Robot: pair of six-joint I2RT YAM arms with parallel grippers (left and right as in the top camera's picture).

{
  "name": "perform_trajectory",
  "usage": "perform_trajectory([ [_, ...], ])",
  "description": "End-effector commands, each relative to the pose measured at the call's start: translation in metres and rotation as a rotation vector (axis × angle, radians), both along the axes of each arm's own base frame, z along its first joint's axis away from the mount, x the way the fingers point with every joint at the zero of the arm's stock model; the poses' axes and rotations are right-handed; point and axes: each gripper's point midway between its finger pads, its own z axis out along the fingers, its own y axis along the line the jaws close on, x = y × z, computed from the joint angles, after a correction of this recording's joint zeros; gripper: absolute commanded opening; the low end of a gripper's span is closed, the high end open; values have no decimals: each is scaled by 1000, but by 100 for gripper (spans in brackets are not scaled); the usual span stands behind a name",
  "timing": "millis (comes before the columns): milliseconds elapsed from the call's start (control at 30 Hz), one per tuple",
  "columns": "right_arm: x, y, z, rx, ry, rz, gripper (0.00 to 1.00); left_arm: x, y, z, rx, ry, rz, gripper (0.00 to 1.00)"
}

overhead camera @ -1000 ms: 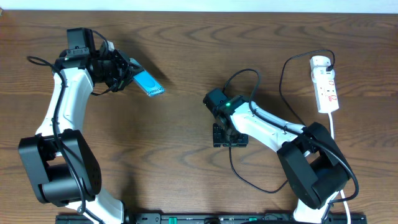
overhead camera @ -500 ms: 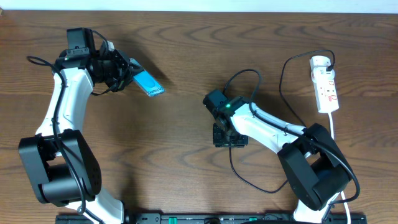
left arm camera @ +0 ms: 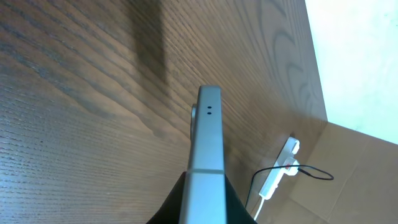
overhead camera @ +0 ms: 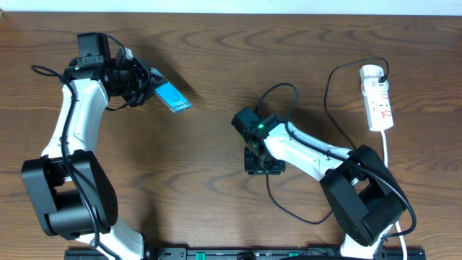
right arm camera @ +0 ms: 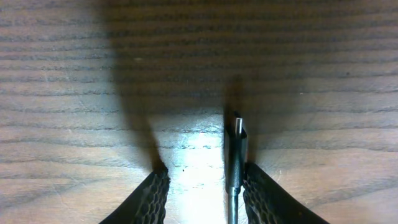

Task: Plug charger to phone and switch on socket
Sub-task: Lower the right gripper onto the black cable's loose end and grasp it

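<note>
Charger [right arm camera: 237, 146] runs straight between the fingers of the right gripper [right arm camera: 205, 171], close against one finger. Its plug tip points away from the wrist, long axis parallel to the fingers. These fingers stand apart and do not pinch it. The left gripper [overhead camera: 154, 88] clamps the phone [overhead camera: 173, 98] edge-on, long axis slanting toward the middle of the surface [overhead camera: 216, 43].

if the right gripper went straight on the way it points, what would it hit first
Probably the bare wooden table, which the right gripper faces closely. The charger tip reaches ahead beside one finger, so it may touch first; depth is unclear.
</note>
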Motion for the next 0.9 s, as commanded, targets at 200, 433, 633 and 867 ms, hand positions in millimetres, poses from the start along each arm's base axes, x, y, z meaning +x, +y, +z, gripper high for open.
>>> perform_trajectory([
  [200, -15, -8, -15, -39, 47, -4, 38, 1, -1, 5, 8, -16, -10, 7],
  [433, -15, -7, -15, -38, 45, -4, 22, 1, -1, 5, 8, -16, -10, 7],
  [633, -15, -7, -15, -38, 45, -4, 9, 1, -1, 5, 8, -16, -10, 7],
  [867, -15, -7, -15, -38, 46, -4, 1, 1, -1, 5, 8, -16, -10, 7],
])
